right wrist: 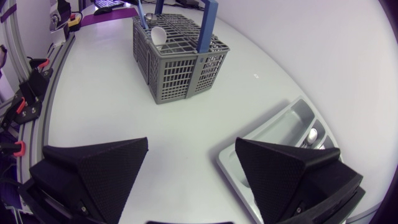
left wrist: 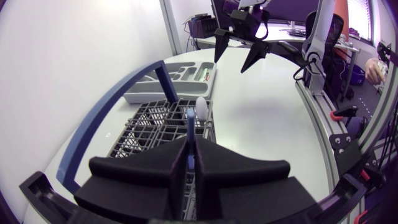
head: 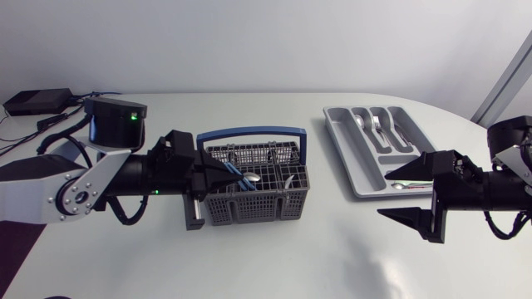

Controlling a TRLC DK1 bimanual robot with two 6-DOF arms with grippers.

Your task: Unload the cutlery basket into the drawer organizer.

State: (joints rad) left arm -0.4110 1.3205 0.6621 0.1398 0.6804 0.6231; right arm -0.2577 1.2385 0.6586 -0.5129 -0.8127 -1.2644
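The left end effector (head: 223,173) is clenched on a blue-handled utensil (left wrist: 189,124) standing in the basket (head: 249,208), while the right end effector (head: 389,194) hangs released beside the organizer (head: 345,141) toward the surface's right edge.

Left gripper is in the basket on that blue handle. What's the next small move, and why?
Probably lift the left gripper straight up: its fingers look shut on the blue handle, which stands in the basket beside a spoon. A vertical pull should clear the grid before carrying it to the organizer, near the open right gripper.
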